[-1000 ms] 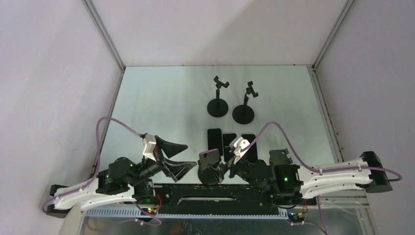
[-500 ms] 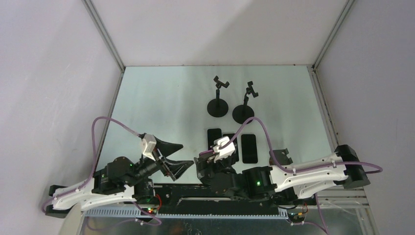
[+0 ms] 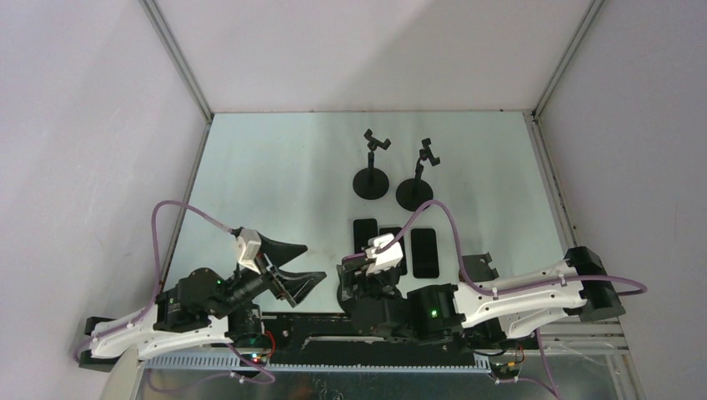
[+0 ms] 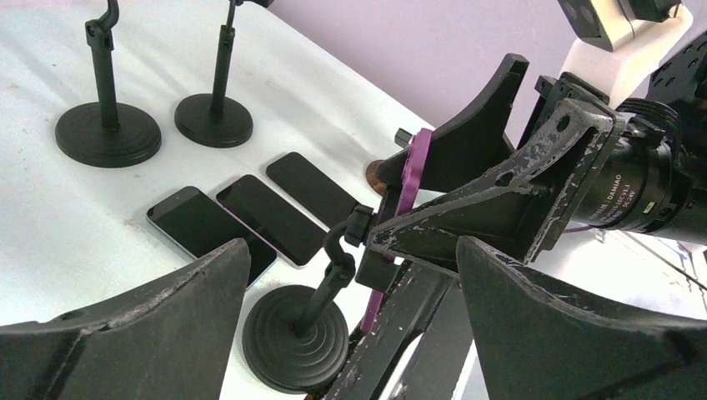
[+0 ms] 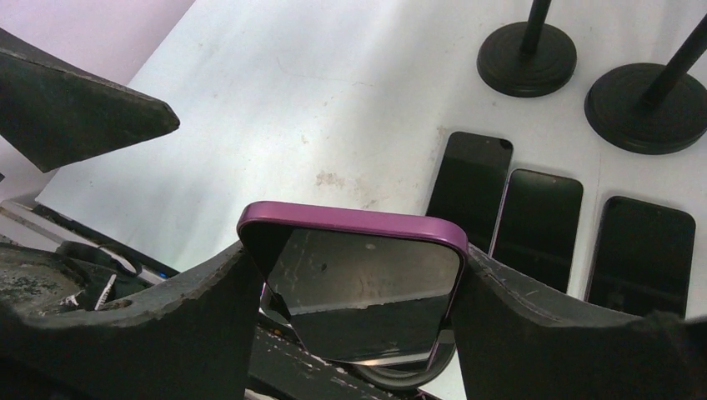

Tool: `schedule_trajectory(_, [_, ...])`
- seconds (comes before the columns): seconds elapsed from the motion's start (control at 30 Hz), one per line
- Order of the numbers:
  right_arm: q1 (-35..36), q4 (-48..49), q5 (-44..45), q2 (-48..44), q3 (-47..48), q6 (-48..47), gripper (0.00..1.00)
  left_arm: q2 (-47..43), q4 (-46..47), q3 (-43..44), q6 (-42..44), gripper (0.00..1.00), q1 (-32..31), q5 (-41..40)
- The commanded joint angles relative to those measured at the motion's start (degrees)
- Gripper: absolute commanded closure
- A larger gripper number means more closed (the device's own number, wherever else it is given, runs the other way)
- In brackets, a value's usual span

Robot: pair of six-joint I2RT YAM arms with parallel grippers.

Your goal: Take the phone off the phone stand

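A purple-edged phone (image 5: 367, 292) stands upright on a black phone stand (image 4: 296, 337) at the table's near edge; its purple edge (image 4: 410, 179) sits against the stand's clamp. My right gripper (image 5: 354, 265) is shut on the phone, one finger on each side edge. In the top view the phone (image 3: 353, 268) sits under the right gripper (image 3: 357, 275). My left gripper (image 3: 310, 262) is open and empty just left of the stand. In its own view it (image 4: 350, 250) faces the stand's stem, apart from it.
Three dark phones (image 3: 392, 243) lie flat side by side mid-table, just beyond the stand. Two empty black stands (image 3: 370, 182) (image 3: 414, 193) are at the back. The black rail (image 3: 333, 325) of the arm bases runs along the near edge.
My right gripper turned over the stand and its fingers closed on the phone's sides. My left arm drifted slightly left, still open.
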Motion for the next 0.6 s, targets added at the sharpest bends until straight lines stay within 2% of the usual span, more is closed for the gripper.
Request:
schedule_trajectory(0.0, [0.16,3.17,2.72,0.58,1.72,-3.61,0.36,-0.76,-0.71,0.96,1.26,0.0,0.03,-1.35])
schedule_trajectory(0.1, [0.13,6.91,-0.03,0.19,1.7,-10.7,0.48,-0.9,-1.36,0.92,1.14,0.0,0.1,-1.87])
schedule_trajectory(0.13, [0.14,7.71,-0.68,0.17,1.7,-15.65,0.62,-0.9,-1.7,0.89,1.12,0.0,0.04,-1.99])
schedule_trajectory(0.2, [0.14,9.38,-3.72,-0.1,1.66,-22.25,0.81,-0.92,-2.43,0.76,1.07,0.0,0.1,-2.36])
schedule_trajectory(0.27, [-0.16,10.28,-8.57,-0.44,1.64,-28.85,0.9,-1.25,-2.89,0.45,1.04,0.0,0.11,-2.74])
schedule_trajectory(0.4, [-1.0,11.92,-21.78,-3.82,-0.55,-41.02,0.95,-1.82,-3.67,-0.24,1.1,0.0,0.05,-2.95])
schedule_trajectory(0.57, [-9.73,13.12,-49.92,-14.1,-7.55,-45.72,0.98,-2.63,-3.91,-0.19,2.46,0.0,0.08,-1.31])
